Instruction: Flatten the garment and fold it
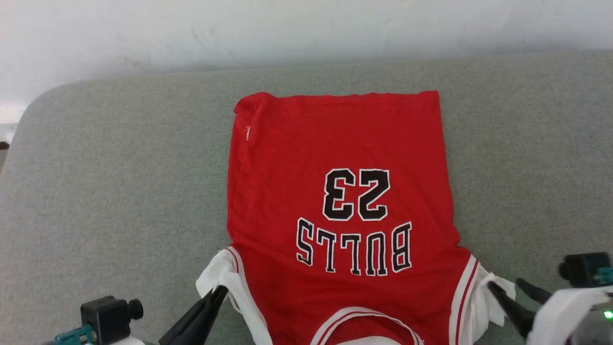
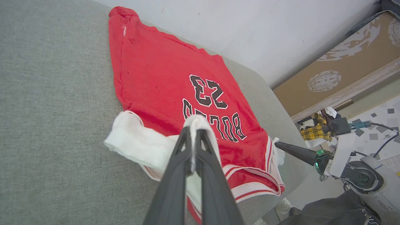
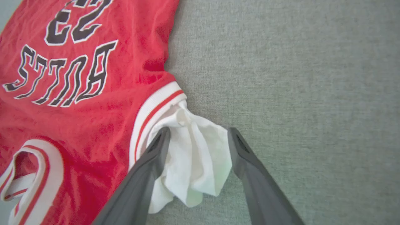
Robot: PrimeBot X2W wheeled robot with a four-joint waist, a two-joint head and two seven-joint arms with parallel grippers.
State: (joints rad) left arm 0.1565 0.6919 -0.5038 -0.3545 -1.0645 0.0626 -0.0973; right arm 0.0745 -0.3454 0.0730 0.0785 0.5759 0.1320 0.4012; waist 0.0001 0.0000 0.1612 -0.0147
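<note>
- The garment (image 1: 335, 191) lies print-side up at the centre of the head view on a grey cushion (image 1: 96, 191). Its hem (image 1: 335, 94) is toward the top of the frame and its collar (image 1: 364, 321) is at the bottom edge.
- The left gripper (image 2: 192, 132), lower centre of its wrist view, is clenched on the bunched left sleeve (image 2: 131, 140).
- The right gripper (image 3: 199, 132) stands released. Its two fingers (image 3: 150, 162) straddle the crumpled right sleeve (image 3: 197, 156) without pinching it.
- Step in hand, as judged: spreading both sleeves flat. The right jaws should close on the sleeve's outer edge, not on the red body.
- Both sleeves should then be drawn outward, low over the cushion and with even tension, so the body does not skew.
- Material: thin, soft knit with a lightly wrinkled red body and ribbed striped trim (image 3: 156, 106) at the sleeve seam. The cushion's coarse weave will likely drag on the cloth.
- The lettering (image 1: 354, 225) is black, edged in white.
</note>
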